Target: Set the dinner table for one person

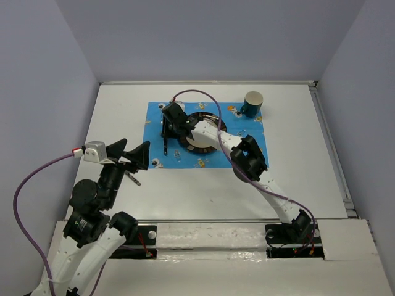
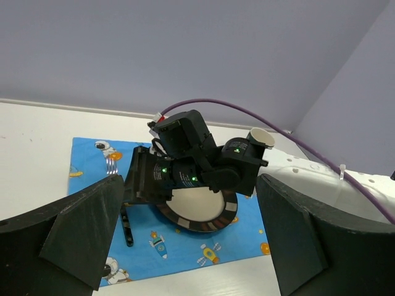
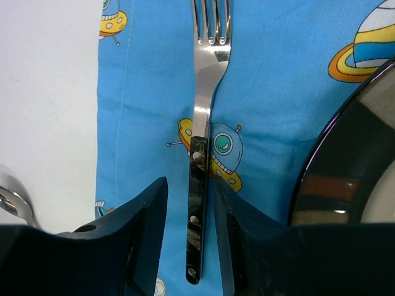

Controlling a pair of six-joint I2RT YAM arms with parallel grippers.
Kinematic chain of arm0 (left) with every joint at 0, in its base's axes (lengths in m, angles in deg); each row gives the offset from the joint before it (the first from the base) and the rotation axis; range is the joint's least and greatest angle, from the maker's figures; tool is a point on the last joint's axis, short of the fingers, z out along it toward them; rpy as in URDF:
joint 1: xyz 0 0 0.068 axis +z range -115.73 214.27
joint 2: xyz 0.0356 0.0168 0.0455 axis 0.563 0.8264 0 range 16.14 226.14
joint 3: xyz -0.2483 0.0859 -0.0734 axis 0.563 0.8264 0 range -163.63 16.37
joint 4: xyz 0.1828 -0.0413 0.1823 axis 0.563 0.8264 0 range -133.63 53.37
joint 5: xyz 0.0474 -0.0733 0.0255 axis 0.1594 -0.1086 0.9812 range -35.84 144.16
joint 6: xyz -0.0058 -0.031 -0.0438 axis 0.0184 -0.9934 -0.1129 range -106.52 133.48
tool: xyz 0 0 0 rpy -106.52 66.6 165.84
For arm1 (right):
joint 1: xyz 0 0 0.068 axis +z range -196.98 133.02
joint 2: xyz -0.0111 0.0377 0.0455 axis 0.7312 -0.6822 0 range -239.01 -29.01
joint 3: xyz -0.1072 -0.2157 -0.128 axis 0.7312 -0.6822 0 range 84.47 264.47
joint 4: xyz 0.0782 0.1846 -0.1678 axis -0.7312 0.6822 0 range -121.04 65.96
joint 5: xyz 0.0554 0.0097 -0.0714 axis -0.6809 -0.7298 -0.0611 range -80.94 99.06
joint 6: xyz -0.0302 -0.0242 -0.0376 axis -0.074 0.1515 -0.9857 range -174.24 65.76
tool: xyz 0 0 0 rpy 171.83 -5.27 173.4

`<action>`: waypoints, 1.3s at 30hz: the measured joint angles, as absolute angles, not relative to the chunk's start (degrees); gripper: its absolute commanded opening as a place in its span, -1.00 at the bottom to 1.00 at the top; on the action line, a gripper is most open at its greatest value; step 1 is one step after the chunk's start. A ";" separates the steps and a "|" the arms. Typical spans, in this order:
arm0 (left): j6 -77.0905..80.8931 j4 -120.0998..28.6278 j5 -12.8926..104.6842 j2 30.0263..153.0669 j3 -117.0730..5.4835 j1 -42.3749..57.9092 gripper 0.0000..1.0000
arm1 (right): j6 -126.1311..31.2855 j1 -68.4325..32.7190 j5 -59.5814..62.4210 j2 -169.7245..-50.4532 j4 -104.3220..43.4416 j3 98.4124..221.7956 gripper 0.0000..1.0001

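Note:
The white dinner table (image 1: 203,191) carries a blue cartoon placemat (image 1: 185,159) with a dark-rimmed plate (image 1: 207,117) in its middle and a teal cup (image 1: 252,103) at its far right corner. A fork (image 3: 210,61) with a dark handle lies flat on the mat, left of the plate, tines pointing away. My right gripper (image 3: 188,185) is low over it, open, one finger on each side of the handle with a gap on the left. It also shows in the top view (image 1: 166,126). My left gripper (image 1: 131,150) is open and empty, raised near the mat's near-left corner.
A dark-handled metal utensil (image 1: 133,179) lies on the bare table under my left gripper. Its shiny end may be what shows in the right wrist view (image 3: 11,200). My right arm (image 1: 247,157) stretches across the plate. Grey walls enclose the table.

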State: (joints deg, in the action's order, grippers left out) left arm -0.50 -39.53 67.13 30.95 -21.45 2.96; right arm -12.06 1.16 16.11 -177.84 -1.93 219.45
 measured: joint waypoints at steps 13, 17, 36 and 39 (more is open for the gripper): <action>-0.52 -39.10 67.89 29.99 -22.72 3.66 0.98 | -21.00 11.10 12.15 -171.50 -13.15 212.76 0.55; -0.21 -38.11 68.75 30.01 -27.07 3.66 0.98 | -26.58 17.29 11.59 -173.36 -14.63 215.27 0.67; 3.90 -36.52 73.90 30.60 -33.27 3.74 0.98 | -41.48 21.33 16.77 -182.94 -13.43 221.61 0.60; 3.68 -36.47 73.93 30.88 -33.27 3.74 0.98 | -42.99 22.40 18.30 -183.20 -13.45 221.79 0.45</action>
State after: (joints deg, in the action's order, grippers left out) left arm 3.68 -36.47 73.93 30.88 -33.27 3.74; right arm -42.99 22.40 18.30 -183.20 -13.45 221.79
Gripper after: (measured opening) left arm 0.989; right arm 0.804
